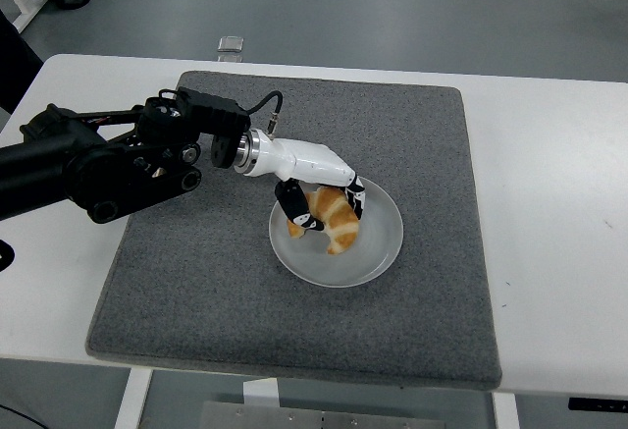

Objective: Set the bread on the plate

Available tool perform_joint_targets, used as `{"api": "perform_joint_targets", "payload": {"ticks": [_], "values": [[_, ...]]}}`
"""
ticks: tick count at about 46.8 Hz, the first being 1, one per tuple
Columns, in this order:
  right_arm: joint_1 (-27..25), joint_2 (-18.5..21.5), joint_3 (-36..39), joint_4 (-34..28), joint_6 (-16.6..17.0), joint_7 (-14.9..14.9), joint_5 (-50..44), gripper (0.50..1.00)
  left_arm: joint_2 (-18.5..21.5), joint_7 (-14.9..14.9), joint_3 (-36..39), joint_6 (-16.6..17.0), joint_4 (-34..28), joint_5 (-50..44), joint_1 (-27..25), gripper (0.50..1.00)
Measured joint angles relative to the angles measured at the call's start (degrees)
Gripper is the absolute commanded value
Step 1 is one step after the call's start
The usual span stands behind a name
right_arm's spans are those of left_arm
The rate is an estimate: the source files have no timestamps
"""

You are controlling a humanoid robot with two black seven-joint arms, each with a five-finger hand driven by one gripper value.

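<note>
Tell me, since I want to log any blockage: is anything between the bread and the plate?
Nothing visible is. The left hand holds the bread directly over the plate, whose surface shows nothing else on it. Whether the bread touches the plate cannot be told.

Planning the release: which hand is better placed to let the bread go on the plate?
Left. The left hand already grips the bread over the plate; no right arm is in view.
</note>
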Motion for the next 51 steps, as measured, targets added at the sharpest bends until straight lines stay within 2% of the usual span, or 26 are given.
{"api": "perform_joint_targets", "payload": {"ticks": [1, 8, 20, 28, 37, 51], "values": [[0.00, 0.00, -0.01, 0.00, 0.00, 0.01, 0.00, 0.952, -0.01, 0.00, -0.05, 0.04, 0.05, -0.08, 0.00, 0.945], [0.00, 0.00, -0.02, 0.00, 0.00, 0.00, -0.01, 0.952, -0.01, 0.00, -0.15, 1.79, 0.10, -0.98, 0.02, 0.988], [0.00, 0.00, -0.01, 0.00, 0.00, 0.00, -0.04, 0.952, -0.01, 0.00, -0.07, 1.97, 0.00, -6.25, -0.01, 0.992], [0.00, 0.00, 0.00, 0.00, 0.00, 0.00, -0.03, 0.952, 0.04, 0.00, -0.70, 2.14, -0.17, -13.87, -0.52, 0.990], [0.00, 0.00, -0.01, 0.00, 0.00, 0.01, 0.00, 0.952, 0.51, -0.04, -1.68, 3.68, -0.49, -19.12, -0.49, 0.992], [0.00, 0.00, -0.01, 0.00, 0.00, 0.01, -0.02, 0.952, 1.49, -0.01, -6.53, 7.13, 0.34, -42.28, 0.09, 0.992]]}}
